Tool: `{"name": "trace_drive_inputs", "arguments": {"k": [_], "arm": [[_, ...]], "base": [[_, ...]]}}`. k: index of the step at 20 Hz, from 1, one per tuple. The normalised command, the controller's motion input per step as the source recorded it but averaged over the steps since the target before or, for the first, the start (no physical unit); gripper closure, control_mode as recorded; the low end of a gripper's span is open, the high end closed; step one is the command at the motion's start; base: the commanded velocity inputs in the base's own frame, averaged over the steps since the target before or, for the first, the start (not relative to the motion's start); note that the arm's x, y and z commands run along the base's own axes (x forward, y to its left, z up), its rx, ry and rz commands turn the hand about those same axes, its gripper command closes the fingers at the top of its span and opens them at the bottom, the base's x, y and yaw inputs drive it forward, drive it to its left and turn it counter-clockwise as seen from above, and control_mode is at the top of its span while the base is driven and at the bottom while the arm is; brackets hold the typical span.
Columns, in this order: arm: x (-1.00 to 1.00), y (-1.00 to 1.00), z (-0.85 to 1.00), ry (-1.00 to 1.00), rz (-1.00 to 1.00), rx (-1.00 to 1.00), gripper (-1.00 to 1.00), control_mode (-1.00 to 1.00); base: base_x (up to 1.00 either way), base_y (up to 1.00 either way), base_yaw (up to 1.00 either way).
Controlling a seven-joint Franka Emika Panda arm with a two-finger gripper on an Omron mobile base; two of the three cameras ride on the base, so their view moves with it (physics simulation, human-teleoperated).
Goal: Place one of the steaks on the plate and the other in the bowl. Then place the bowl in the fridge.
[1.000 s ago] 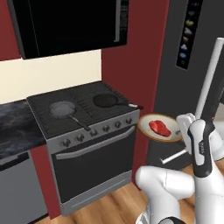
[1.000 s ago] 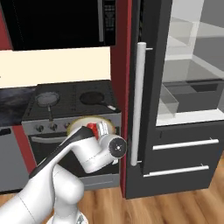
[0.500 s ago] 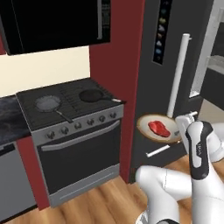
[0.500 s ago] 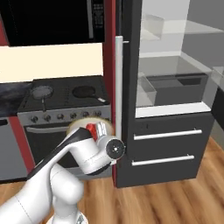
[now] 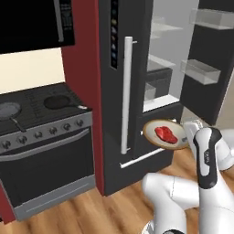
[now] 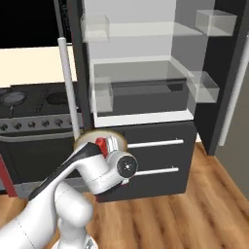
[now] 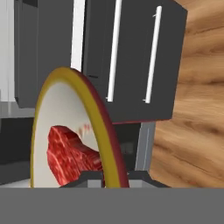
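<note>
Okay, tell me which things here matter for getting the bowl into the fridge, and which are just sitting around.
Part of the job:
- tan-rimmed shallow bowl, gripped at its rim by the gripper
- raw red steak inside it
- tall dark fridge, door open

Just around:
- black oven
- two dark frying pans on its burners

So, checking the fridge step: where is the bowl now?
The bowl, steak inside, is held up in the gripper before the open fridge, by its drawers.

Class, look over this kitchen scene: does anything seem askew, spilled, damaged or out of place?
Nothing stands out. The gripper holds the bowl roughly level with the steak inside, nothing spilled, before the fridge, whose door stands open, as the job needs.
</note>
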Motion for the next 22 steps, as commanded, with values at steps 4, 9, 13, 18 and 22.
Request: {"name": "trace_drive_inputs", "arguments": {"k": [4,9,13,18,22], "arm": [[0.00,0.00,0.00,0.00,0.00,0.00,1.00,1.00],[0.00,0.00,0.00,0.00,0.00,0.00,1.00,1.00],[0.00,0.00,0.00,0.00,0.00,0.00,1.00,1.00],[0.00,0.00,0.00,0.00,0.00,0.00,1.00,1.00],[0.00,0.00,0.00,0.00,0.00,0.00,1.00,1.00]], "base": [[0.11,-1.00,0.11],[0.23,-0.55,0.11],[0.24,-0.33,0.08],[0.42,-0.06,0.14],[0.19,0.00,0.09]]}}
